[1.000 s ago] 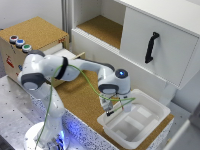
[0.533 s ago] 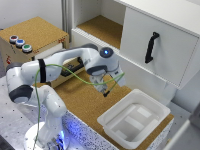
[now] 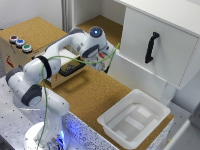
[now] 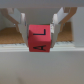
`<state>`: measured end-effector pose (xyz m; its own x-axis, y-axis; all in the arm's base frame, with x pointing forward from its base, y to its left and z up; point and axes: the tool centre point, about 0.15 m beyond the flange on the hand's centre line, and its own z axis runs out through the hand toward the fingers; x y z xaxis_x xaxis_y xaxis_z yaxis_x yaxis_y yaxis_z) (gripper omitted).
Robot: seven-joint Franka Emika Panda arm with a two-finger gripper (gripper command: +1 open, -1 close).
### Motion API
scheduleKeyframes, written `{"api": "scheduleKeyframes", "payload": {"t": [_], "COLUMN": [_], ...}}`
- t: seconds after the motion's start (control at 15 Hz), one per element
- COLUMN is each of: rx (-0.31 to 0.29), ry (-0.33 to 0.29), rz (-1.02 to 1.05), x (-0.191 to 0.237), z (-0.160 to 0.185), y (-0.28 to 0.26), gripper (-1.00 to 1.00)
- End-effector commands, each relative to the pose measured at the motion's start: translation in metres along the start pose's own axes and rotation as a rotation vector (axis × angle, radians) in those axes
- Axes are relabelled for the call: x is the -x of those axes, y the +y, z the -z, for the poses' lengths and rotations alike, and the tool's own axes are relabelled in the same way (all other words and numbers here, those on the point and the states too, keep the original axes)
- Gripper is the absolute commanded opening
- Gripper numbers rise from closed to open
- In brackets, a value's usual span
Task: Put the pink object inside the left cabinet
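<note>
In the wrist view my gripper (image 4: 40,41) is shut on the pink object (image 4: 39,34), a small reddish-pink cube with letter marks, held between both fingers (image 4: 22,26). Below it runs the white front edge of the left cabinet (image 4: 42,62), with cork-brown floor (image 4: 10,36) behind. In the exterior view the gripper (image 3: 106,64) hangs at the front edge of the left cabinet (image 3: 95,24), the open white-walled compartment with a cork floor. The cube is partly hidden by the hand in that view.
The white door with a black handle (image 3: 152,47) is on the exterior view's right of the gripper. A white plastic tray (image 3: 134,119) stands on the cork table (image 3: 90,95) at the front right. A cork-topped box with coloured buttons (image 3: 20,43) stands at the left.
The arm has swung from above the white tray towards the back left, up to the left cabinet's opening, carrying the pink object.
</note>
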<state>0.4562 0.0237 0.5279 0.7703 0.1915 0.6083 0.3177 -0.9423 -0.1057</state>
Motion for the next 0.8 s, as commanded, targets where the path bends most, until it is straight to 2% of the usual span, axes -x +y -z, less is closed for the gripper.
{"api": "scheduleKeyframes", "payload": {"t": [0.0,0.13,0.33,0.73], "rx": [-0.084,-0.090,-0.110,-0.056], "ry": [-0.065,-0.073,-0.132,-0.257], "rz": [0.091,0.088,0.056,-0.032], "x": [-0.105,-0.127,-0.154,-0.167], "z": [-0.069,-0.087,-0.118,-0.169], "y": [-0.040,-0.049,-0.062,-0.083], "gripper": [-1.00,-1.00,-1.00,-1.00]}}
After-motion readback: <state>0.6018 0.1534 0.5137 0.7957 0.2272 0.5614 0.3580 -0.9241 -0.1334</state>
